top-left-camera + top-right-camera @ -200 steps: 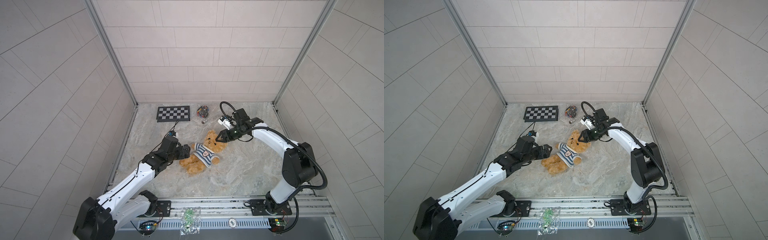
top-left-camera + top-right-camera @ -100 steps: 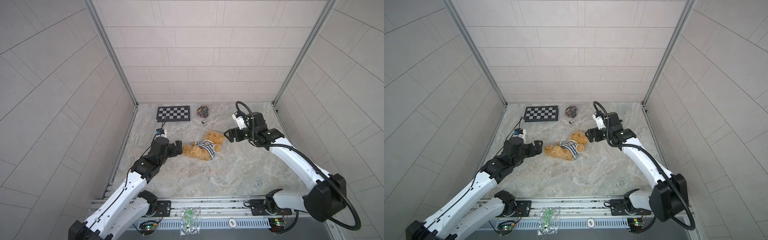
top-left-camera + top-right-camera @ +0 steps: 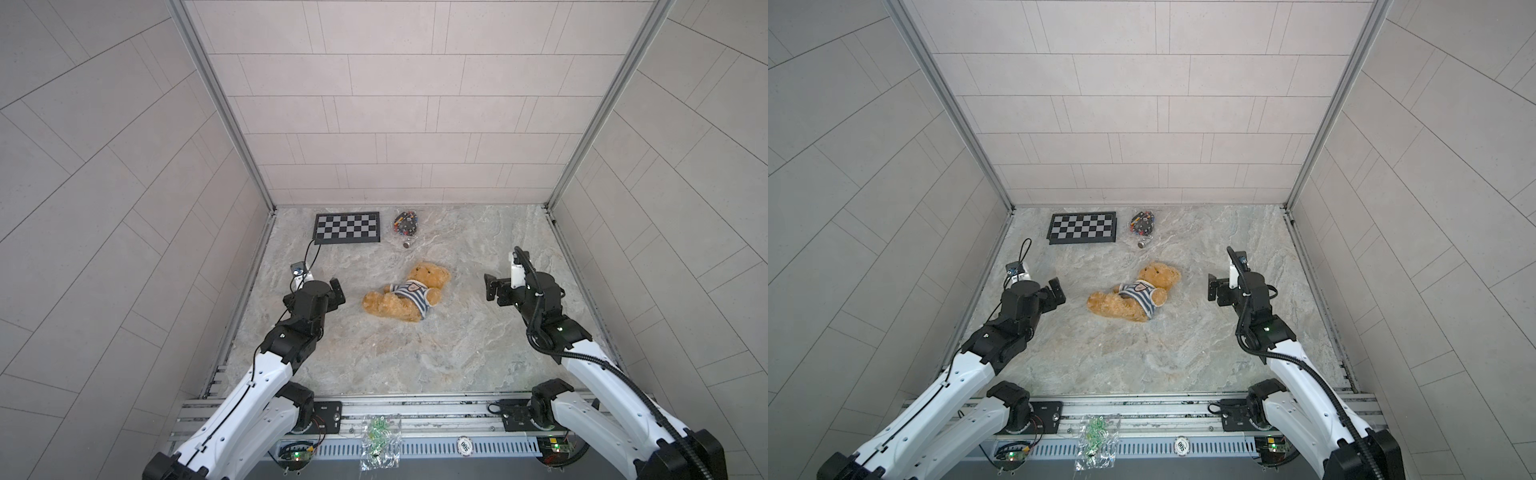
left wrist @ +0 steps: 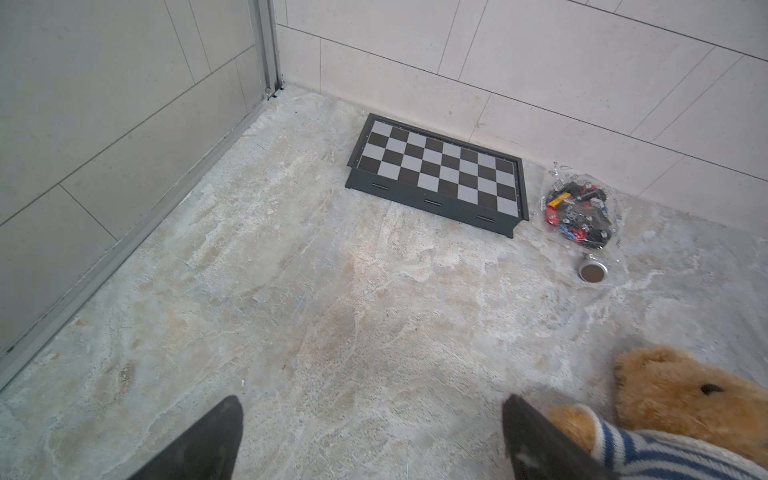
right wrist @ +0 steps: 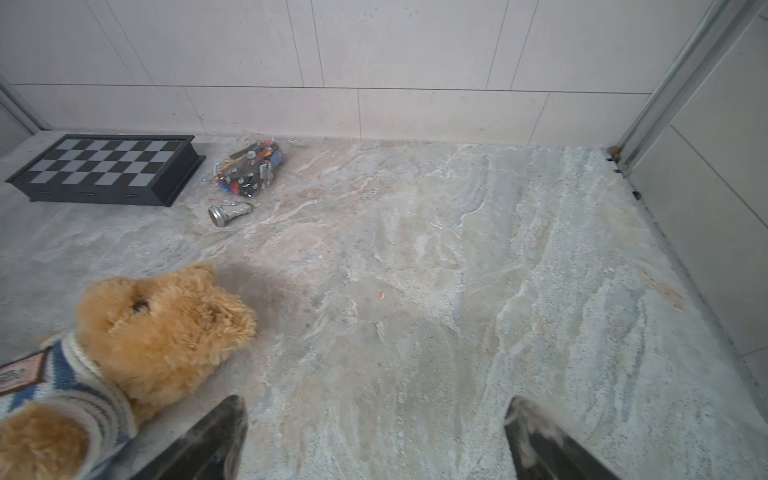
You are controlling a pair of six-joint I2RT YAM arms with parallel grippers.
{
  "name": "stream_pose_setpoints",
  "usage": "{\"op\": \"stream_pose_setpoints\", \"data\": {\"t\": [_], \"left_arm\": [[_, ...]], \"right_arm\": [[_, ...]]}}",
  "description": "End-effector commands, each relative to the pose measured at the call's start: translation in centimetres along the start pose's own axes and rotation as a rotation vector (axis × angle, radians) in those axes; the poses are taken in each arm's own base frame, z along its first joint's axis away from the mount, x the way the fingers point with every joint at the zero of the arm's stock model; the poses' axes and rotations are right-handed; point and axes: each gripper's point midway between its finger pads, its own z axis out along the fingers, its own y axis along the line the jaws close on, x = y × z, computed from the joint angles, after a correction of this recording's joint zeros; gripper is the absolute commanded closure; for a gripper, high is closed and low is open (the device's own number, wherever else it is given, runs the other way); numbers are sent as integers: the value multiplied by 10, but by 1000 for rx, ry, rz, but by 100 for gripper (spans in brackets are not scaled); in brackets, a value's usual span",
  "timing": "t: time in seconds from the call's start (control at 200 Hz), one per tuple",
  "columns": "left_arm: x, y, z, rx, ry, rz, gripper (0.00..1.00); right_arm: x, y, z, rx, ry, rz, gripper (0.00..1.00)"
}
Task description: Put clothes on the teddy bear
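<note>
The teddy bear (image 3: 430, 277) (image 3: 1158, 276), fluffy and golden-brown, lies on its back in the middle of the marble table in both top views, head toward the back right. A blue-and-white striped shirt (image 3: 413, 294) (image 3: 1140, 296) with a chest patch covers its torso. My left gripper (image 3: 338, 293) (image 3: 1057, 294) hovers open a short way left of its legs. My right gripper (image 3: 490, 286) (image 3: 1213, 287) is open to the right of its head. Neither touches the bear. The left wrist view has the bear (image 4: 681, 399) beside one open finger; the right wrist view has the bear (image 5: 166, 324) off to one side.
A black chessboard (image 3: 347, 227) lies at the back left against the wall. Beside it sit a clear bag of small parts (image 3: 406, 220) and a small metal cylinder (image 3: 407, 244). Tiled walls close three sides. Another small bag (image 3: 380, 436) lies on the front rail.
Both arms have drawn back from the bear, left arm to the left, right arm to the right. The right gripper opened and let go near the head. The bear now lies flatter.
</note>
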Motion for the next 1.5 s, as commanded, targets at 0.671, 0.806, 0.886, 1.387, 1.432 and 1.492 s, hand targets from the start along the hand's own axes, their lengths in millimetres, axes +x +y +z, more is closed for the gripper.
{"op": "stream_pose_setpoints", "data": {"t": [0.671, 0.806, 0.886, 1.387, 1.432, 1.492], "left_arm": [[-20, 44, 55, -265, -307, 127, 0], [-17, 47, 62, -275, -340, 124, 0], [-20, 43, 65, -267, -346, 153, 0], [-11, 27, 106, -159, -304, 222, 0], [-8, 30, 110, -142, -276, 210, 0], [-10, 32, 111, -150, -280, 200, 0]], "right_arm": [[35, -91, 33, 353, -167, 41, 0], [32, -96, 42, 369, -194, 45, 0], [28, -99, 49, 384, -203, 42, 0], [47, -101, 88, 373, -138, 26, 0], [45, -100, 93, 370, -116, 11, 0], [47, -97, 97, 364, -88, -6, 0]]}}
